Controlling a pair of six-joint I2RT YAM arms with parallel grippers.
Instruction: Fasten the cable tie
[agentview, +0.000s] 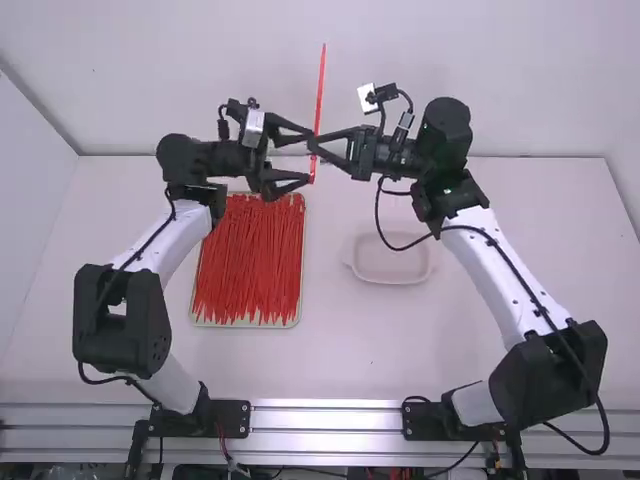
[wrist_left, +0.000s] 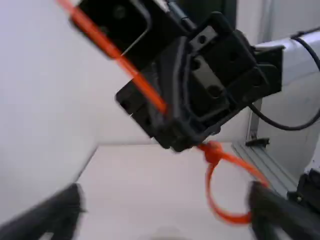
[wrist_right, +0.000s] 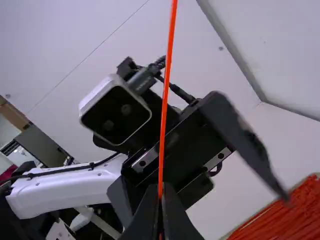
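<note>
So both arms are up in the air over the far part of the bench (agentview: 400, 330), noses together near the middle. The right pincer (agentview: 318, 152) is clenched on an orange-red cable tie (agentview: 319, 100), fingers pinched tight on the strap with the long tail sticking almost straight up above it. Seen from the left wrist, the tie has a small closed loop (wrist_left: 220, 210) hanging under the right pincer, with the little head knob (wrist_left: 212, 150) sitting right at the pincer's lower edge. The left pincer (agentview: 306, 158) comes in from the left and is released, its fingers spread wide, one above and one below the spot where the right one grips. I can't tell for sure whether either finger touches the strap, but it looks like they just bracket it. Down on the bench, left of centre, there's a tray (agentview: 297, 322) with a big pile of red ties (agentview: 250, 260) laid out lengthwise in it. To the right of that, well apart from the tray, sits a clear shallow container (agentview: 355, 270), partly under the right arm.
</note>
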